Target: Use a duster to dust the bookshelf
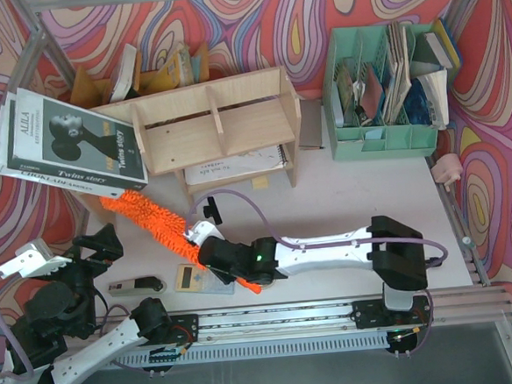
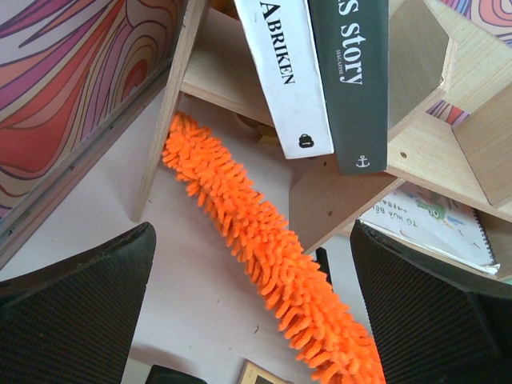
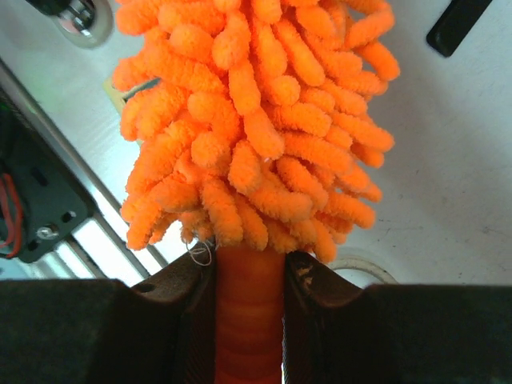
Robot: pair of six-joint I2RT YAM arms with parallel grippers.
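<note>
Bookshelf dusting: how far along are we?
Done: the duster is picked up, the right gripper shut on its handle. In hand: the fluffy head's tip is under the bookshelf's lower tier at the left end, beneath the overhanging books. Left: the upper tier and the right half, which the head is nowhere near; whether they were wiped already can't be told. The left gripper hangs open, holding nothing.

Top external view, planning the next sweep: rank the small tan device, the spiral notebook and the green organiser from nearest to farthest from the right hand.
1. Small tan device, right beside the right hand, toward the arm bases.
2. Spiral notebook, under the bookshelf, farther back.
3. Green organiser, back right corner.
</note>
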